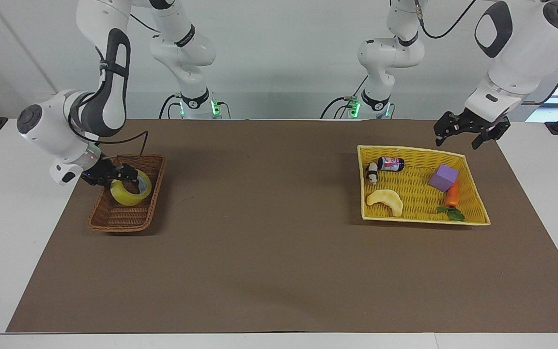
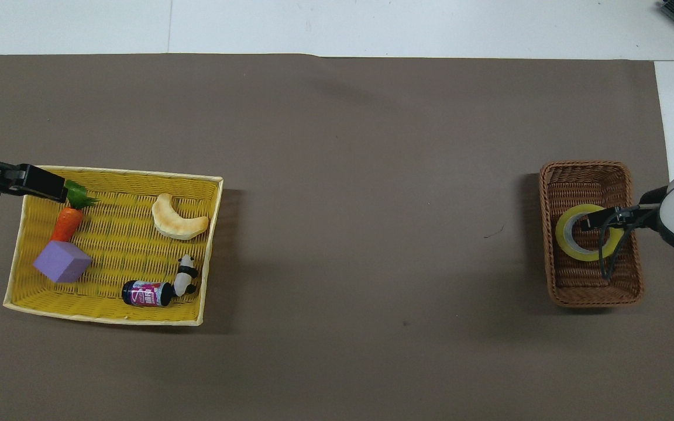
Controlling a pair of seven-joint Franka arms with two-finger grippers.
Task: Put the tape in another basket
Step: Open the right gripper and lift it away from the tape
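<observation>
Wicker, dark brown: at the facing frame's left, the basket [image 1: 119,226] holds the tape [image 1: 131,198], with the right gripper [image 1: 123,174] bent down onto it, grip impossible to tell. At upper right, the left gripper [image 1: 457,143] hangs spread above the yellow tray [image 1: 424,219]. Overhead, the tape lies mid-basket at frame right.

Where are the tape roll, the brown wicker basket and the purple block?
tape [image 1: 131,195]: facing view, on the roll's yellow outer wall.
basket [image 1: 120,218]: facing view, on its woven floor, the part farthest from the robots.
purple block [image 1: 443,177]: facing view, on the block's top face.
</observation>
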